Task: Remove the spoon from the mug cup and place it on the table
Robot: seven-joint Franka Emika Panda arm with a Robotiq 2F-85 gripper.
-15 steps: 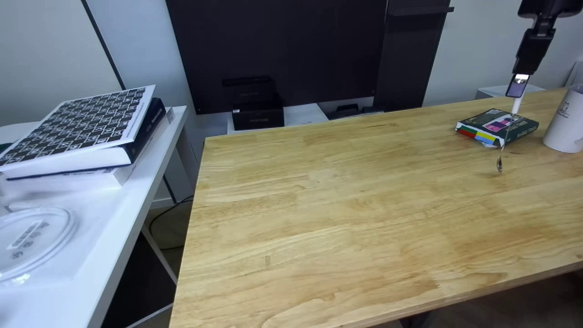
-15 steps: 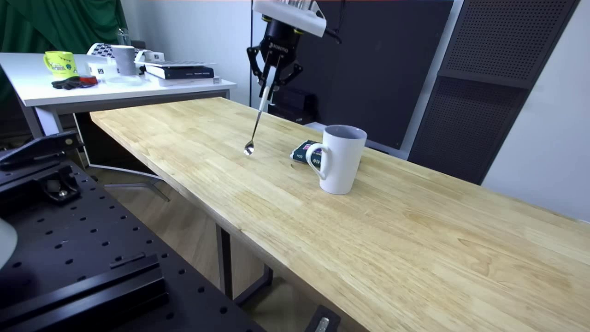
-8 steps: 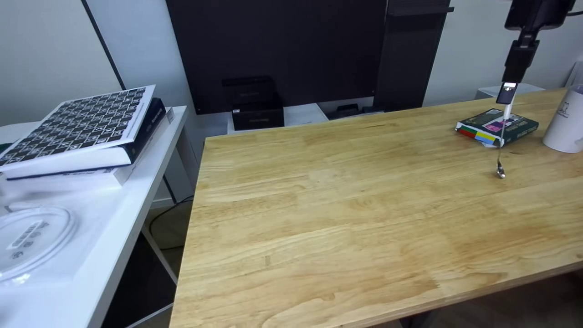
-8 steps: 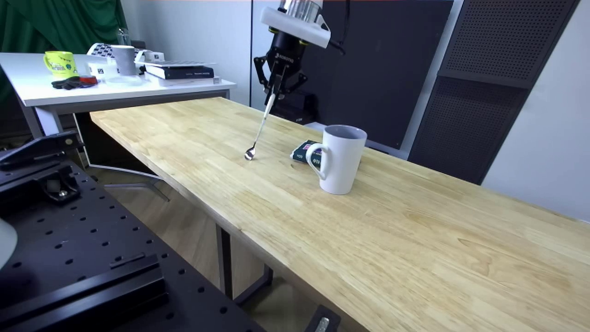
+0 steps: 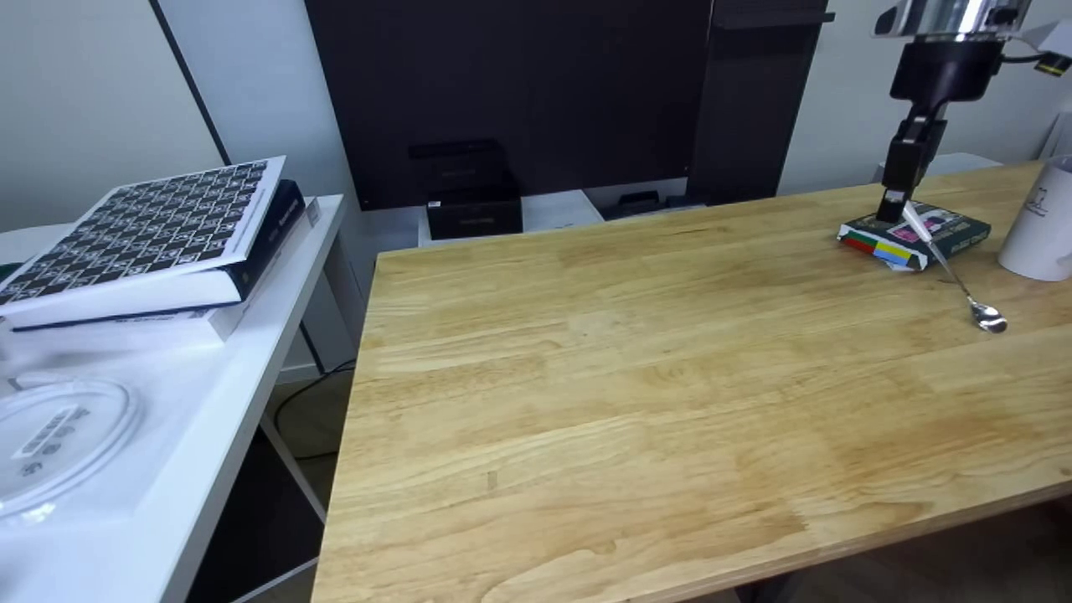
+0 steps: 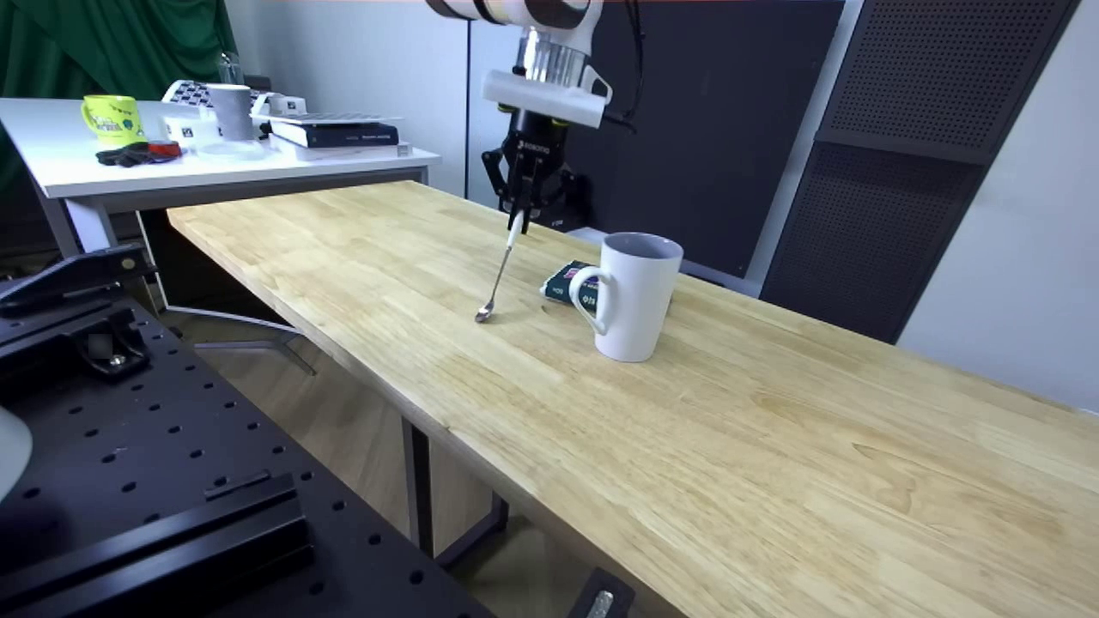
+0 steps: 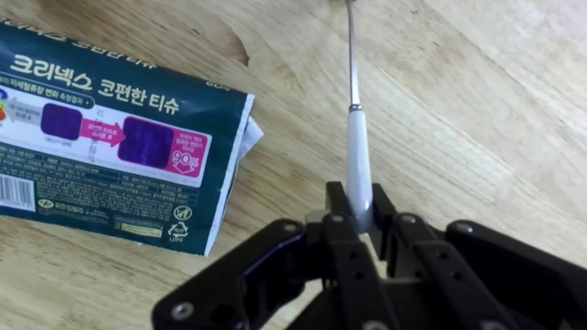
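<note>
**My gripper (image 7: pixel 360 201) pinches the spoon (image 7: pixel 359 160), outside the mug (image 6: pixel 640 296)**

The gripper's two fingers clench the end of the spoon's white handle; in my wrist view they press on it from both sides. From there the spoon reaches away from the fingertips, its thin metal shaft running to the top edge, where the bowl is mostly cut off. In both exterior views it slants down from the gripper, bowl lowest, near the table (image 6: pixel 773 446); I cannot tell whether the metal touches the wood. The mug stands upright on the table, apart from the spoon.

Beside the spoon, on the left of my wrist view, lies a dark green tissue packet (image 7: pixel 124 137). Its large pale print reads 크리넥스 코편한 티슈. On a pink panel I make out 90%, and under a recycling mark, LDPE; the finer lines defeat me. In an exterior view the mug carries a small dark print that I cannot make out. The white disc (image 5: pixel 79 461) on the side table (image 5: pixel 193 419) bears a label, and a dark box (image 5: pixel 473 211) beyond the table's far edge shows pale lettering, both too small to read. The lettering on the gripper's body is blurred from here.
</note>
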